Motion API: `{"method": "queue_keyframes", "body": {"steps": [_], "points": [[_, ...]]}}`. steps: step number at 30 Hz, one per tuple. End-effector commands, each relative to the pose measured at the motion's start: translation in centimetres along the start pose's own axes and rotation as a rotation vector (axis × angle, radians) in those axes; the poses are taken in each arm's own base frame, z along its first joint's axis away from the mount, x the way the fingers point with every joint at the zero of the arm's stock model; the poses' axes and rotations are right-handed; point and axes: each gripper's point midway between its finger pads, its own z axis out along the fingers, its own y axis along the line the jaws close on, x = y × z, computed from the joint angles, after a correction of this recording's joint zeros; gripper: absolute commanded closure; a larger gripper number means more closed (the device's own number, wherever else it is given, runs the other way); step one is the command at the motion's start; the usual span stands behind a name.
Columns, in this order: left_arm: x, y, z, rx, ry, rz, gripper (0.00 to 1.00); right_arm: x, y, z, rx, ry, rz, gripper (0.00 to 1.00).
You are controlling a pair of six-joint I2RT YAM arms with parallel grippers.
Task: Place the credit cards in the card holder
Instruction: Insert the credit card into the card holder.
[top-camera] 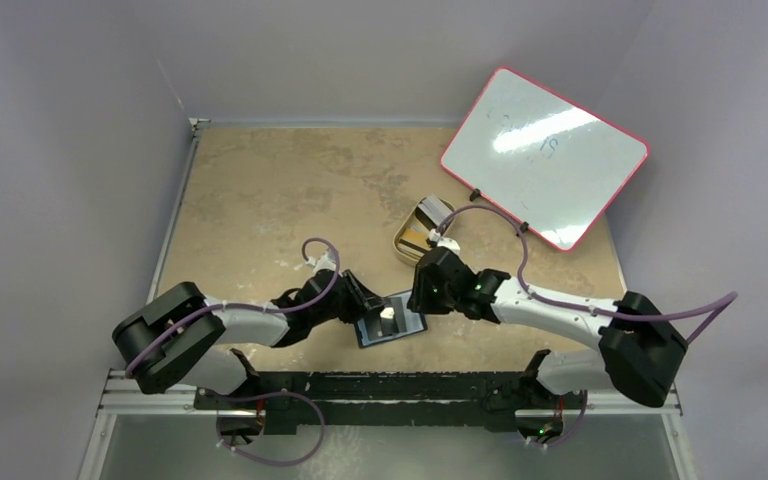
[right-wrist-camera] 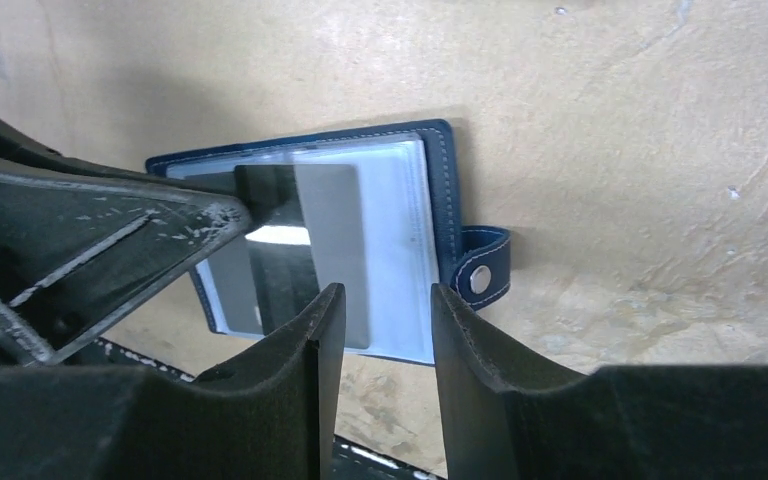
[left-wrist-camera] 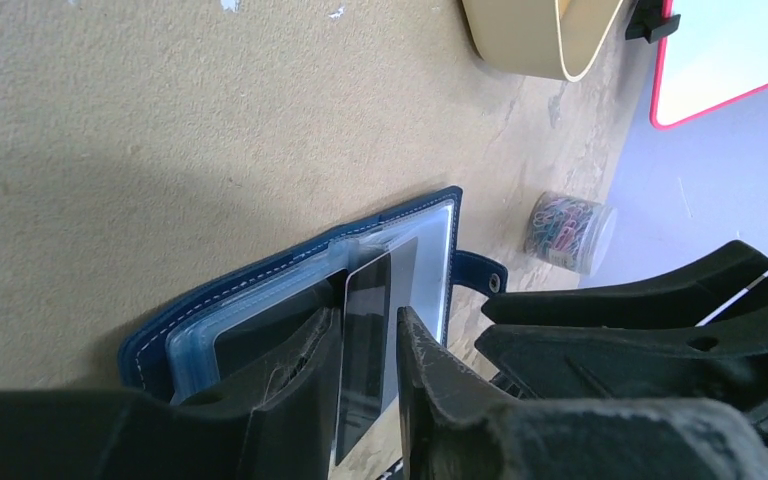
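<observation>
Lying open on the table (top-camera: 260,200), the navy card holder (top-camera: 406,322) is being fed a dark card (left-wrist-camera: 365,285), bracketed loosely by the left gripper's (left-wrist-camera: 370,315) parted jaws; the right gripper's (right-wrist-camera: 387,292) are spread, empty; unsupported, the card could be tipped out

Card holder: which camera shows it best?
Right wrist view: the open card holder shows face-on, sleeves and snap clear. Left wrist view sees it slantwise, partly behind the left tool; top view shows it tiny.
</observation>
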Motion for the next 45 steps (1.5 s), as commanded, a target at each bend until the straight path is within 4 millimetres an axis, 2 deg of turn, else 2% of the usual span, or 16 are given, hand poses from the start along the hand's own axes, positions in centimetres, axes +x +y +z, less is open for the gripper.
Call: {"method": "queue_keyframes", "body": {"steps": [1, 12, 20, 24, 32, 42, 45], "points": [[0.1, -2.2, 0.1, 0.042, 0.009, -0.003, 0.73, 0.5, -1.3, 0.1, 0.029, 0.008, -0.018, 0.61], [2.3, -2.0, 1.4, 0.001, 0.069, 0.024, 0.73, 2.5, -1.9, 1.5, 0.011, 0.054, 0.007, 0.64], [2.1, -2.8, 2.1, 0.003, 0.048, 0.026, 0.78, 2.5, -2.1, 1.6, -0.004, 0.026, 0.037, 0.65], [2.7, -3.0, 2.5, -0.002, 0.044, 0.033, 0.85, 2.4, -1.8, 1.5, -0.022, 0.020, 0.052, 0.65], [4.1, -4.1, 3.2, 0.004, 0.061, 0.064, 0.85, 2.4, -1.6, 1.3, -0.041, 0.008, 0.079, 0.66], [2.4, -6.1, 1.4, -0.001, 0.008, 0.139, 0.71, 1.8, -1.5, 0.3, -0.038, -0.007, 0.081, 0.66], [2.0, -5.5, 0.6, -0.046, -0.003, 0.165, 0.67, 1.4, -1.2, 0.0, -0.044, -0.016, 0.075, 0.66]]}}
